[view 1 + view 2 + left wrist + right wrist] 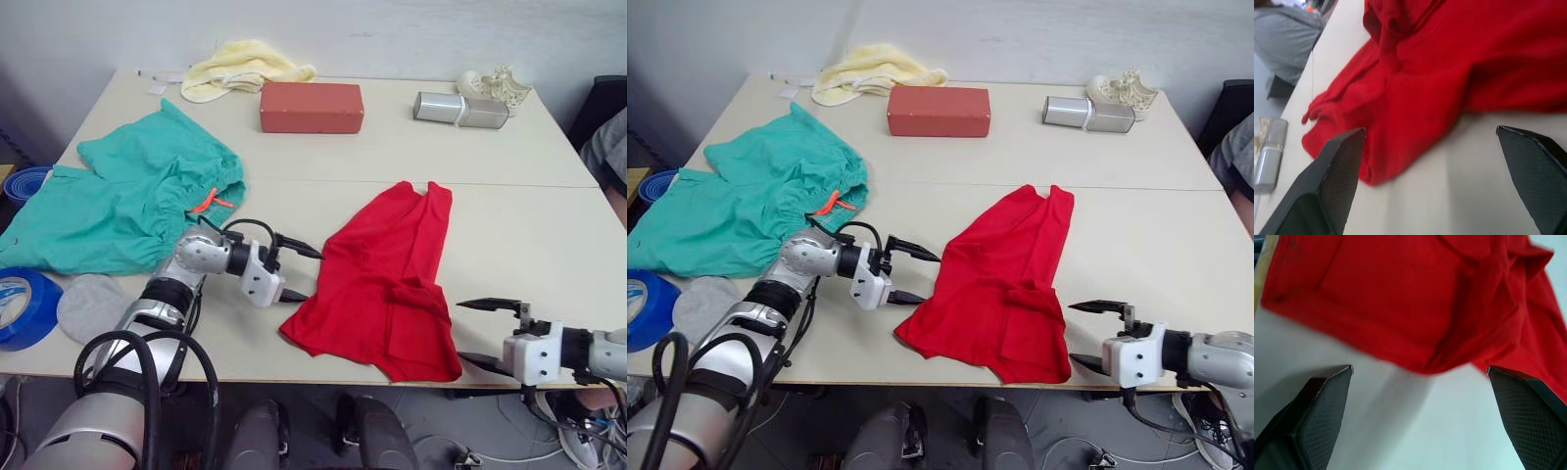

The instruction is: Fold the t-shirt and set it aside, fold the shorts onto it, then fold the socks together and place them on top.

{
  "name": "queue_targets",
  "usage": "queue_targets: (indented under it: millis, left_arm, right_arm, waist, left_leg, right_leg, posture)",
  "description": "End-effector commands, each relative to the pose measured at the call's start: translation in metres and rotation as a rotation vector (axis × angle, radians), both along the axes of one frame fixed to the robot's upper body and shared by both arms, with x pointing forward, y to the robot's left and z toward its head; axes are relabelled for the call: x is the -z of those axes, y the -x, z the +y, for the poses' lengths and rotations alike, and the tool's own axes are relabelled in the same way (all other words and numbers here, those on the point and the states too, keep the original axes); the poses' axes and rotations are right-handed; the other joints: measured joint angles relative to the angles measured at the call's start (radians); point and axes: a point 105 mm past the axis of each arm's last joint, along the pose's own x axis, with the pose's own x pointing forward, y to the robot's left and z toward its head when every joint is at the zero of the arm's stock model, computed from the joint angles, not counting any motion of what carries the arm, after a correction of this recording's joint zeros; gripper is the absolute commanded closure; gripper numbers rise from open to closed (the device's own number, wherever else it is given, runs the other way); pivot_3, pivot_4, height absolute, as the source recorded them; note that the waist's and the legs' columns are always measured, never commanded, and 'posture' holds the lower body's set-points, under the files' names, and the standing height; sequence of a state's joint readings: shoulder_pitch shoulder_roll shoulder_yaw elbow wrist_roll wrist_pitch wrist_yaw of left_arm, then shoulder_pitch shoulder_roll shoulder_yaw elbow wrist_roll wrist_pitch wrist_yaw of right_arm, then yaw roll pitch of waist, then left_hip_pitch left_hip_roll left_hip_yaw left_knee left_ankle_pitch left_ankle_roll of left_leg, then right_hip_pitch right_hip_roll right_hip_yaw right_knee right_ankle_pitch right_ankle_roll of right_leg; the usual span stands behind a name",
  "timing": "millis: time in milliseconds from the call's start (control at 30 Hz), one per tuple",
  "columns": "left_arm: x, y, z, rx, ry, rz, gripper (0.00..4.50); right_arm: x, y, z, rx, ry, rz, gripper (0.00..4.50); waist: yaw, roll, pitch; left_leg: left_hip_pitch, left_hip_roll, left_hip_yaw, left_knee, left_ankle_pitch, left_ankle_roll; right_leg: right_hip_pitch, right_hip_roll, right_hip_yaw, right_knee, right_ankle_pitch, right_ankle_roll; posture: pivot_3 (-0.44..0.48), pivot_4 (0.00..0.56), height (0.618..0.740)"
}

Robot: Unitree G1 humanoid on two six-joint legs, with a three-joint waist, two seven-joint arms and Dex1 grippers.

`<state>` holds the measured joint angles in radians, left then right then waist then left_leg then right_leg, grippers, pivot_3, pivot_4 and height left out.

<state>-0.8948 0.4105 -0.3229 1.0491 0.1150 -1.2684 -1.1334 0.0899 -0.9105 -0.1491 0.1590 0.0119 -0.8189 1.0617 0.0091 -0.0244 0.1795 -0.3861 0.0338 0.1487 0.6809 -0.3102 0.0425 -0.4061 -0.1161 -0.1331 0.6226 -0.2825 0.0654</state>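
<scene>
- T-shirt [387,284] lies crumpled lengthwise near the front edge of the table [549,245], between the two arms, partly folded over itself.
- Left gripper [297,272] sits just left of the t-shirt's near corner, fingers spread wide, holding nothing. In the left wrist view the fingers [1334,183] frame bare tabletop with the red hem just ahead of them, not touching.
- Right gripper [485,333] is at the front table edge, just right of the t-shirt's near right corner, jaws wide apart and empty. The right wrist view shows cloth ahead of the fingertips [1322,406], with a gap of table between.
- Shorts [127,201] are spread loosely on the left side of the table, orange drawstring [211,203] showing at the waistband, well apart from the t-shirt.
- A grey patch [88,305] at the front left, beside the left arm, is probably the socks; it is partly hidden, so I cannot tell if both are there.
- Far side: yellow towel [240,67], red box [311,107], silver cylinder [458,109].
- Blue tape roll [20,308] at the front left corner.
</scene>
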Motion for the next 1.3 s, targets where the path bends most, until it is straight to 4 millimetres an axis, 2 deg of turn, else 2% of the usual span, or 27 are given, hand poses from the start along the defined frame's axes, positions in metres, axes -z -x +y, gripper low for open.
queue_targets:
  millis: [33,200,367,633,767,967,1067,1100,1300]
  left_arm:
    - [0.008,0.009,-0.006,0.068,-0.038,0.014,0.0]
    - [0.017,0.018,-0.004,0.126,-0.082,0.031,0.0]
    - [0.024,0.028,-0.004,0.17,-0.092,0.084,0.0]
    - [0.034,0.038,-0.001,0.206,-0.121,0.142,0.0]
    - [0.036,0.041,-0.001,0.229,-0.137,0.146,1.22]
    - [0.04,0.047,0.0,0.273,-0.178,0.157,3.28]
    - [0.043,0.049,0.001,0.277,-0.191,0.173,4.2]
    - [0.043,0.049,0.002,0.277,-0.195,0.179,4.48]
    - [0.042,0.054,0.013,0.247,-0.215,0.325,4.48]
  right_arm:
    - [0.016,0.004,0.013,-0.048,-0.002,0.035,0.02]
    - [0.022,0.004,0.022,-0.089,-0.002,0.043,0.02]
    - [0.019,0.007,0.034,-0.148,-0.036,0.007,0.02]
    - [0.029,0.019,0.033,-0.196,-0.024,0.048,0.02]
    - [0.03,0.017,0.041,-0.226,-0.033,0.025,1.3]
    - [0.033,0.018,0.047,-0.258,-0.034,0.028,3.54]
    - [0.032,0.018,0.048,-0.257,-0.04,0.026,4.5]
    - [0.031,0.018,0.048,-0.256,-0.041,0.026,4.5]
    - [0.026,0.027,0.045,-0.239,-0.07,0.059,4.5]
  waist:
    - [-0.002,0.0,0.0]
    - [-0.013,0.0,0.0]
    - [-0.013,0.0,0.0]
    - [-0.011,0.001,-0.001]
    - [-0.013,0.001,-0.001]
    - [-0.012,0.001,-0.001]
    - [-0.013,0.004,-0.002]
    - [-0.014,0.006,-0.003]
    - [-0.014,0.012,-0.005]
  left_leg:
    - [0.0,0.0,0.0,0.0,0.0,0.0]
    - [0.0,0.001,0.0,0.0,0.0,0.0]
    - [0.001,0.001,0.0,0.0,0.0,0.0]
    - [0.001,0.002,0.0,0.0,0.0,0.0]
    - [0.001,0.002,0.0,0.0,0.0,0.0]
    - [0.001,0.002,0.0,0.0,0.0,0.0]
    - [0.001,0.002,0.0,0.001,0.0,0.0]
    - [0.001,0.002,0.0,0.001,0.0,0.0]
    - [0.001,0.002,0.0,0.0,0.0,0.0]
  right_leg:
    - [0.0,0.0,0.0,0.0,0.0,0.0]
    - [0.0,0.001,0.0,0.0,0.0,-0.001]
    - [0.0,0.001,0.0,0.001,-0.001,-0.002]
    - [0.001,0.001,0.0,0.0,-0.001,-0.002]
    - [0.001,0.002,-0.001,0.0,-0.001,-0.002]
    - [0.001,0.002,-0.001,0.0,-0.001,-0.002]
    - [0.001,0.001,0.0,0.0,-0.001,-0.002]
    - [0.001,0.002,0.0,0.0,-0.001,-0.002]
    - [0.0,0.002,0.0,0.001,-0.002,-0.003]
  posture:
    - [0.0,0.15,0.74]
    - [0.0,0.15,0.74]
    - [0.0,0.15,0.74]
    - [0.0,0.15,0.74]
    - [0.0,0.15,0.74]
    - [0.0,0.15,0.74]
    - [0.0,0.15,0.74]
    - [0.0,0.15,0.74]
    - [0.0,0.15,0.74]
